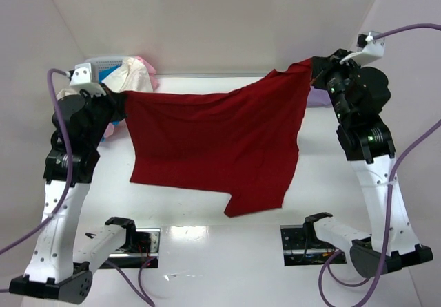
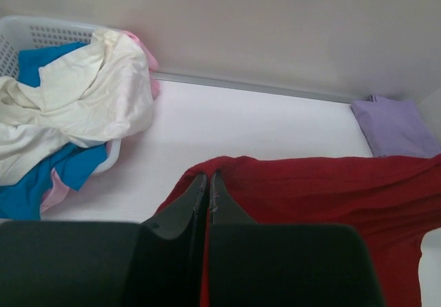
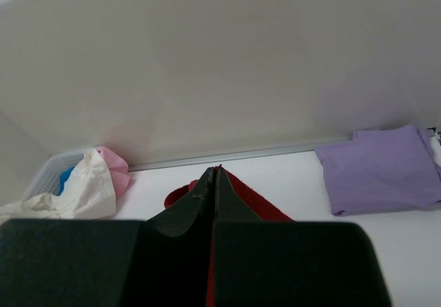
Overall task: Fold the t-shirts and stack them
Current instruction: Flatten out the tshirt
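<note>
Red shirt (image 1: 213, 142) hangs spread wide between the two arms, above the middle of the tabletop (image 1: 172, 214), top edge pulled nearly taut from left to right. Its lower edge sags, and one corner droops lowest, right of centre; whether that corner touches the tabletop cannot be told. Left pincer (image 2: 208, 177): clenched on the shirt's upper left corner, fingers pressed together with red cloth running down between them. Right pincer (image 3: 214, 171): clenched on the upper right corner, held a little higher and farther back than the left, red cloth visible on both sides of the fingertips. Basket (image 2: 27, 28), white lattice, sits at the far left corner of the tabletop against the back wall. Cream shirt (image 2: 89, 93) is heaped on top of the basket and spills over its near rim. Blue shirt (image 2: 27, 190) lies under the cream one and also hangs over the rim. Lavender shirt (image 3: 379, 166) lies folded flat at the far right of the tabletop, near the back wall, apart from the red shirt. Pink shirt (image 2: 148, 56) shows at the basket's right side, beside the cream one, and also hangs below the near rim, by the blue one.
</note>
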Motion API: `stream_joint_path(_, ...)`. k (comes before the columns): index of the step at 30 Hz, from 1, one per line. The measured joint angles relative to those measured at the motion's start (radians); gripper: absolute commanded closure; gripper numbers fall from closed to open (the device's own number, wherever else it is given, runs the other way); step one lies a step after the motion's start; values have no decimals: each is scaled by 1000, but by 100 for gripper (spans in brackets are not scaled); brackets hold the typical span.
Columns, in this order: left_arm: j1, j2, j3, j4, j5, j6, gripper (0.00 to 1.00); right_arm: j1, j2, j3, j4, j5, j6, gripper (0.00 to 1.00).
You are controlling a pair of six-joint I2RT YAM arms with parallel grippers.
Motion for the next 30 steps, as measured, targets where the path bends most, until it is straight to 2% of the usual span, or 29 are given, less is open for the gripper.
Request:
stream_joint_path(7,0,92,-8,51,2,2,100,0,63,14,34,9,-7,100)
stream_joint_path(11,0,108,-35,82,2,19,100,0,66,-43,86,19,-10,100)
stream_joint_path(17,0,224,-53,122,4,27,100,0,140,-123,132,29,-9,100)
stream_joint_path(26,8,525,-8,181,18,26,100,-13,303,-140,192,45,-8,100)
stream_joint_path(30,32,729,130,204,31,26,100,-32,426,-120,235,52,-4,100)
